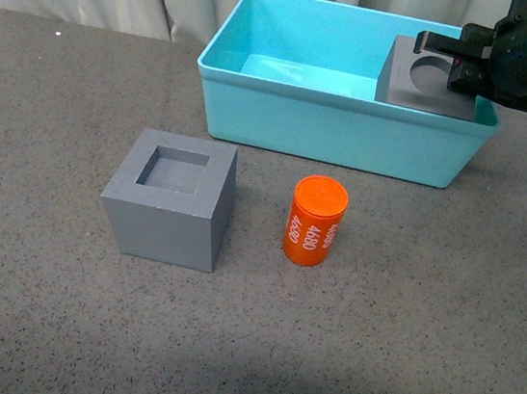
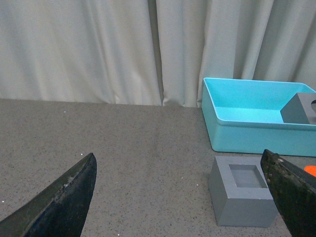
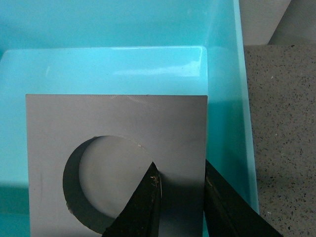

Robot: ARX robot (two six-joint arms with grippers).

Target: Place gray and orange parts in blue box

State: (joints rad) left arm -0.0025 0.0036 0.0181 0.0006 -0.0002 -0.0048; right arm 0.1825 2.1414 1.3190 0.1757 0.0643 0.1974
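Cube with a round recess (image 1: 401,89), matte gray, is inside the blue box (image 1: 340,129) at its right end, close against the end wall. The right gripper (image 3: 180,165) has it pinched by one wall: one finger is in the round recess, the other on the cube's outer face, the jaws narrow around that strip of gray. Whether the cube rests on the box floor or hangs just above it I cannot tell from these views.

Out on the table, in front of the box, stands the orange cylinder (image 1: 316,221), upright, with white numbers running up its side. "4680" can be read, and the same number is repeated beside it. To its left and apart from it is the second gray cube (image 1: 170,209), square recess facing up.

The left gripper (image 2: 177,155) hangs over the speckled gray table (image 1: 65,83), well away from the box, its two dark fingers spread wide with nothing between them. A pale curtain (image 2: 98,49) hangs behind the table.
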